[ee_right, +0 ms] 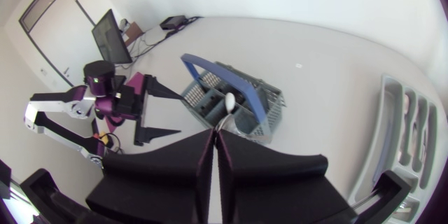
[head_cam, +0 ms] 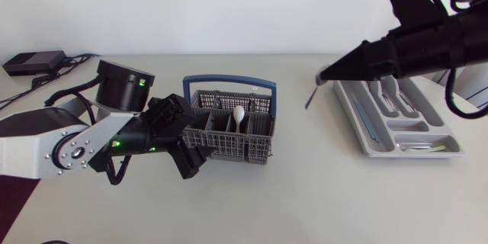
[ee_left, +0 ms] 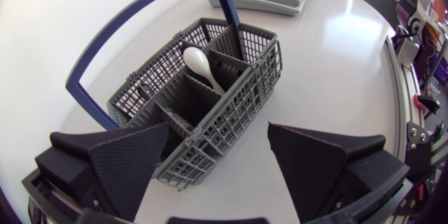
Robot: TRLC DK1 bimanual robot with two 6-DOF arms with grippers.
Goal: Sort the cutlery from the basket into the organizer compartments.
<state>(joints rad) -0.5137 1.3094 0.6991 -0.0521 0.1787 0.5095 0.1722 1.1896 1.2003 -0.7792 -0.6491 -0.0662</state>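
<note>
Matte black, my left end effector [ee_left: 218,143] stands spread at the near short end of the basket [ee_left: 241,101], one finger to either side of that corner. I cannot tell whether either finger touches the mesh. The grey mesh basket sits upright on the white surface [head_cam: 305,191], its blue handle [head_cam: 229,80] tilted back over the far long side. Inside the basket, in a middle compartment, a white spoon [ee_left: 199,63] leans with its bowl up.

Well to the basket's right and raised above the surface, my right end effector [head_cam: 324,76] is pressed together on a thin grey utensil [head_cam: 311,96] that hangs down from the fingertips. I cannot tell what kind it is. Farther right of the basket again, the grey organizer [head_cam: 351,118] lies flat, with cutlery [head_cam: 390,101] in several of its compartments.
</note>
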